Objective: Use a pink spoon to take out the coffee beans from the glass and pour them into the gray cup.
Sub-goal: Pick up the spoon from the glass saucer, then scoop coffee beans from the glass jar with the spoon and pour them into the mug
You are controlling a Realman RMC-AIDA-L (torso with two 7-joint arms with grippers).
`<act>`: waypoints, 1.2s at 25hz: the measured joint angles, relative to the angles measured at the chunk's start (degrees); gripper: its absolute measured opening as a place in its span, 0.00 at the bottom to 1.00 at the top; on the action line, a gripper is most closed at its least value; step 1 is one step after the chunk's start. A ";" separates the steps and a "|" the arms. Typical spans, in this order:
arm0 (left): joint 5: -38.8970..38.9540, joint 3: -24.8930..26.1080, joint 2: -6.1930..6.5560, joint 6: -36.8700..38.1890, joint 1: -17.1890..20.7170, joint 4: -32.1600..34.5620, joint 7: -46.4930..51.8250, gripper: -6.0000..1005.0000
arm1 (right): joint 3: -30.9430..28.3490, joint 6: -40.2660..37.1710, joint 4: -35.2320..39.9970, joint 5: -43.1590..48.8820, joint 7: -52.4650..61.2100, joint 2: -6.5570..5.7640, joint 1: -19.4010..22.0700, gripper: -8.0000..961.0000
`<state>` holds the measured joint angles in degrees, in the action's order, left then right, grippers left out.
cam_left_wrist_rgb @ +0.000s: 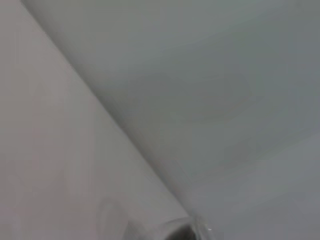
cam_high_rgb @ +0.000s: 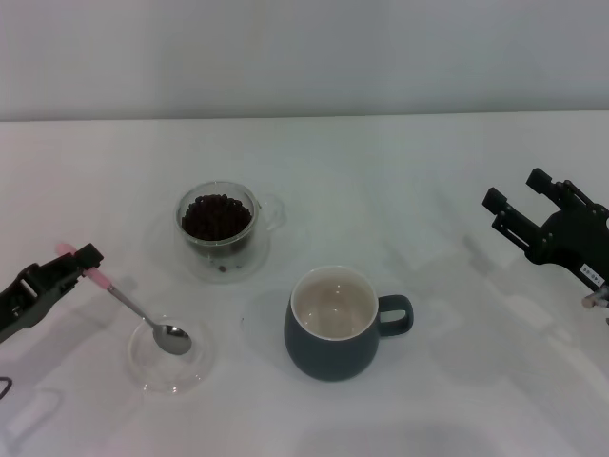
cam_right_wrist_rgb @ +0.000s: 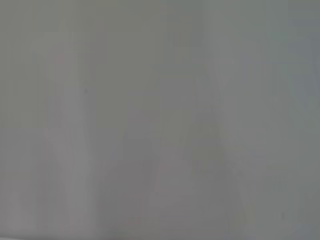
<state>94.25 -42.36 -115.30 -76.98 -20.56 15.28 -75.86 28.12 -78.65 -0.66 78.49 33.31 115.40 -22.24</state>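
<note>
The pink spoon [cam_high_rgb: 133,307] slants down from the left, its metal bowl resting in a flat clear dish [cam_high_rgb: 152,373]. My left gripper [cam_high_rgb: 81,262] is at the table's left side, shut on the spoon's pink handle. The glass [cam_high_rgb: 217,221] stands on its clear saucer at centre left, filled with dark coffee beans [cam_high_rgb: 215,214]. The gray cup [cam_high_rgb: 333,328] stands in front of and to the right of the glass, handle to the right, its cream inside holding nothing. My right gripper [cam_high_rgb: 516,190] is open and holds nothing, parked at the far right above the table.
The white table [cam_high_rgb: 428,171] runs to a pale wall at the back. A bit of clear glass rim with something dark in it [cam_left_wrist_rgb: 192,229] shows at the edge of the left wrist view. The right wrist view shows only a plain grey surface.
</note>
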 joint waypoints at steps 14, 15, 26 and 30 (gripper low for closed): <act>12.72 0.02 -0.68 -5.38 -5.95 5.42 -16.56 0.13 | 0.00 0.00 0.14 0.00 -1.46 0.00 0.22 0.82; 12.59 -0.10 -0.70 -3.45 -6.97 5.45 -17.93 0.13 | 0.00 0.00 0.10 0.00 -1.54 0.00 0.26 0.82; 9.44 -0.52 -3.75 13.17 -15.46 -1.53 -33.70 0.13 | -0.66 0.34 -1.40 -0.75 -3.19 0.00 0.63 0.82; 9.43 -0.60 -4.06 14.37 -16.93 -3.34 -36.82 0.13 | -0.69 0.67 -1.45 -0.77 -3.66 0.00 0.63 0.82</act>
<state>103.68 -42.96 -119.36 -62.61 -37.48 11.94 -112.68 27.44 -77.98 -2.11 77.72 29.65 115.40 -21.62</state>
